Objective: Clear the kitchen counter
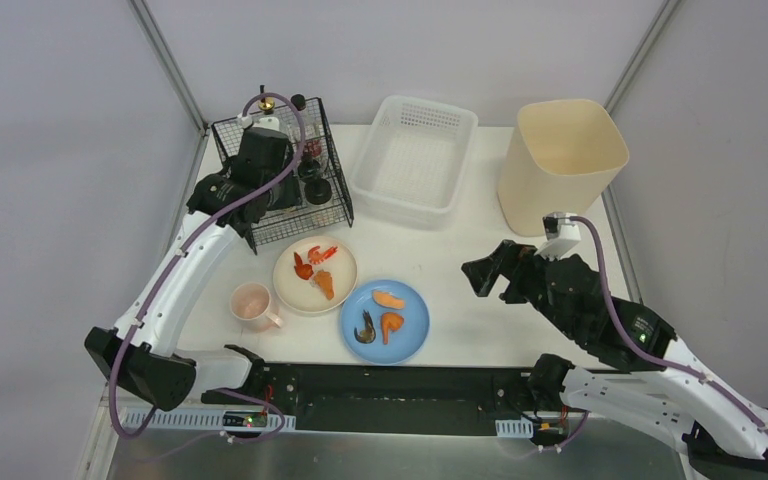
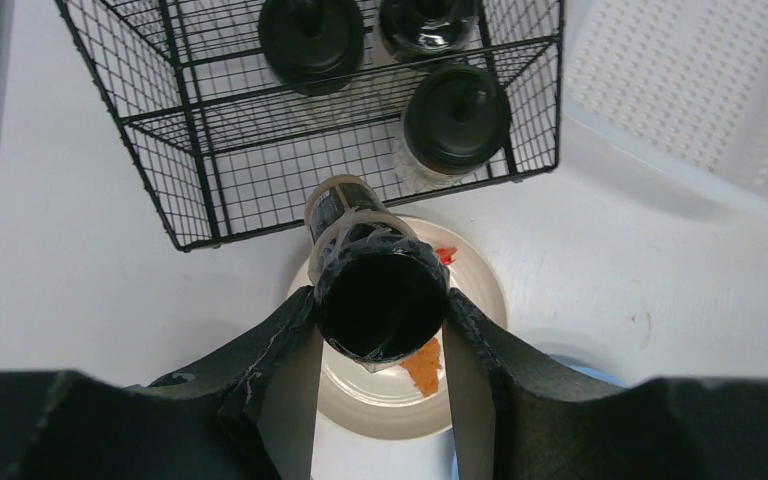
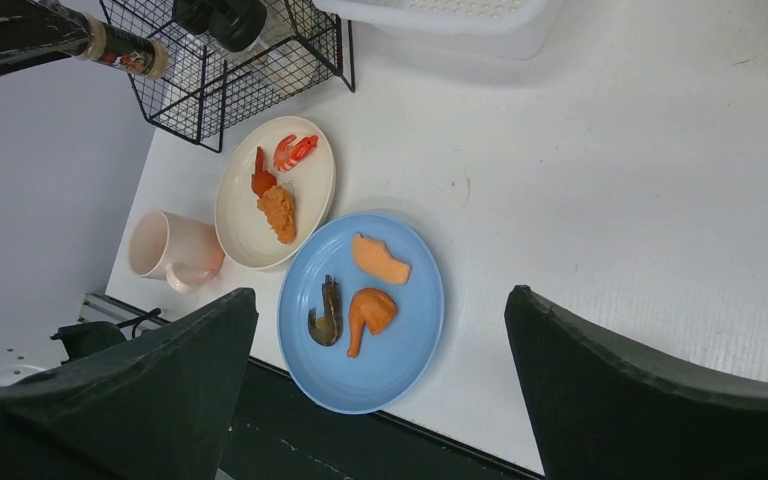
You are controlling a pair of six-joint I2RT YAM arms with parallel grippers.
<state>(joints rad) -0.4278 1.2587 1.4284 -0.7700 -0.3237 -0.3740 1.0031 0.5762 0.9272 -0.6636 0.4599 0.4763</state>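
White counter [image 1: 460, 250] spread beneath both arms. I had the left gripper [image 2: 380, 308] clamped on a bottle [image 2: 345, 205] near the rack [image 2: 210, 150] at 11 o'clock. The right gripper [image 1: 487, 270] hung spread wide at 3. I judged this the racking step; next, clear the rim and lower into a free slot.

No text is legible anywhere (the label on the bottle [image 3: 125, 50] shows too small).

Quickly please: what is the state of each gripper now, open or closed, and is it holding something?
Left gripper: closed on a small bottle.
Right gripper: open, holding nothing.
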